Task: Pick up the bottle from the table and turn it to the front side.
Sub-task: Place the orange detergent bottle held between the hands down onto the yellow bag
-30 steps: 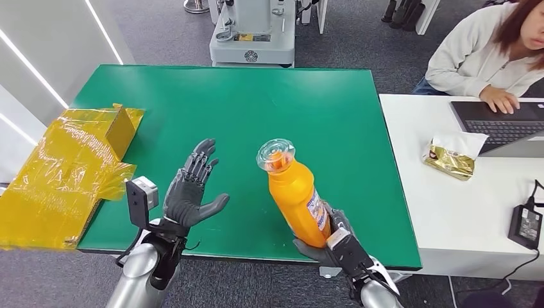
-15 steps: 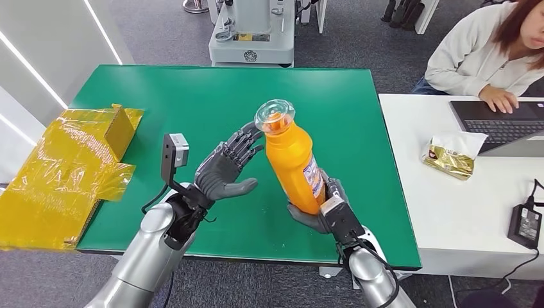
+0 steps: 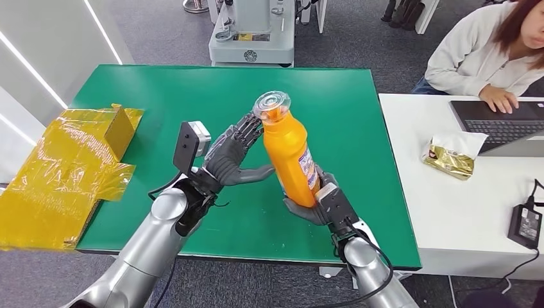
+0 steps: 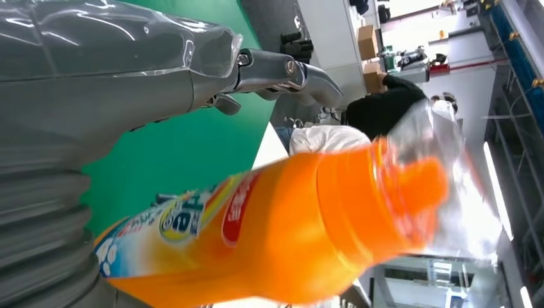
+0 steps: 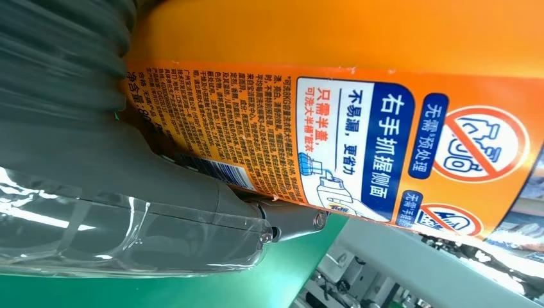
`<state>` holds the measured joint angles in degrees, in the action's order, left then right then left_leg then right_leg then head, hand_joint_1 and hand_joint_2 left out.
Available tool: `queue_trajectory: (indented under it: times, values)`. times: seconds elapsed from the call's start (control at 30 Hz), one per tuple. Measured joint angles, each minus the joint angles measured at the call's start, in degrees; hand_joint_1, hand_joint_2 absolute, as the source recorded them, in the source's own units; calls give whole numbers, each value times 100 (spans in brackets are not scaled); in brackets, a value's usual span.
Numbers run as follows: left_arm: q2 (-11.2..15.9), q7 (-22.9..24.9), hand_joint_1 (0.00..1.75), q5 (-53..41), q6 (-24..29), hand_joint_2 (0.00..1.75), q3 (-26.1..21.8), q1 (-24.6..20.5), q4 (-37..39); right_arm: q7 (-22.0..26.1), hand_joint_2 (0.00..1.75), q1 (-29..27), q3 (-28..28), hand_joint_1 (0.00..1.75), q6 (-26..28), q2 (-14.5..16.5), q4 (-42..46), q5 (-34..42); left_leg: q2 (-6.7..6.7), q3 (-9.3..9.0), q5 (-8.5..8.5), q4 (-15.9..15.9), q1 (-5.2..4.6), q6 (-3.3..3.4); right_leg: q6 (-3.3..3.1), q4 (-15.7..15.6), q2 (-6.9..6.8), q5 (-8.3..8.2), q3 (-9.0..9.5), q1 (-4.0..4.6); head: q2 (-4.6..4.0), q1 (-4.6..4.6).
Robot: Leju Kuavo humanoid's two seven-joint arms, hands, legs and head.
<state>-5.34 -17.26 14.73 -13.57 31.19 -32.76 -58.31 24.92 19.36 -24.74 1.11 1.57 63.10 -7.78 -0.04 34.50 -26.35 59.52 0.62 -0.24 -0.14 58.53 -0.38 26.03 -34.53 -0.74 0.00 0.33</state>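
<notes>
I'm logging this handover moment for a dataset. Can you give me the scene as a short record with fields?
object: orange bottle, clear cap on top, lifted off the green table
holder: right hand grips the bottle's lower body
other hand: left hand, fingers spread, beside the bottle's upper part; contact unclear
label toward right wrist: fine print and warning icons
nearby: yellow wrapped box at the table's left edge; a person at a laptop on the white desk

The bottle [image 5: 359,96] label reads "右手抓握侧面", "不易漏, 更省力" and "只需半盖".
</notes>
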Motion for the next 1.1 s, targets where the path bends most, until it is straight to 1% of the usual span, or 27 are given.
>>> queue_trajectory:
  times: [0.17,0.27,0.33,0.47,0.6,0.73,0.9,1.07,1.1]
  values:
    - [-73,-36,0,-150,121,175,191,-34,166,-13,175,181,-22,175,-65,94,-287,-1,-1,0,0,0,0,0,0,0,-1,0,0,0,0,-1]
    - [-134,-3,0,-46,74,175,260,-46,299,-13,175,235,-35,175,-72,134,-425,-5,-1,1,0,0,0,0,0,0,-1,0,0,0,0,-1]
    - [-196,132,0,227,-97,175,270,-64,416,-14,175,257,-40,174,-75,151,-515,-19,-2,2,0,1,0,0,0,-1,-2,0,0,0,0,0]
    - [-323,586,0,965,-544,175,271,-128,658,-20,175,315,-44,175,-36,170,-713,-90,-3,4,0,1,0,0,1,0,-2,0,0,0,0,0]
    - [-412,851,0,1445,-625,175,286,-241,808,-14,175,379,-51,175,166,171,-878,-245,-3,4,0,3,0,0,1,0,-2,-1,-1,0,0,0]
    - [-477,1000,0,1755,-588,175,393,-468,933,-1,175,459,-75,175,395,184,-1010,-348,-2,2,1,4,0,0,1,1,-1,-1,-2,0,0,0]
    - [-531,905,0,1543,-315,175,624,-769,1117,1,175,481,-90,175,462,200,-1074,-354,-1,1,1,4,0,0,1,1,1,-2,-3,0,0,0]
    - [-592,384,1,959,252,175,926,-1025,1453,-75,175,492,-81,175,442,247,-1055,-354,0,2,1,4,0,0,1,1,2,-2,-3,0,0,-1]
    - [-603,285,7,847,359,175,961,-1063,1513,-97,175,495,-80,175,433,256,-1047,-357,1,2,1,4,0,0,1,1,2,-2,-3,0,0,-1]
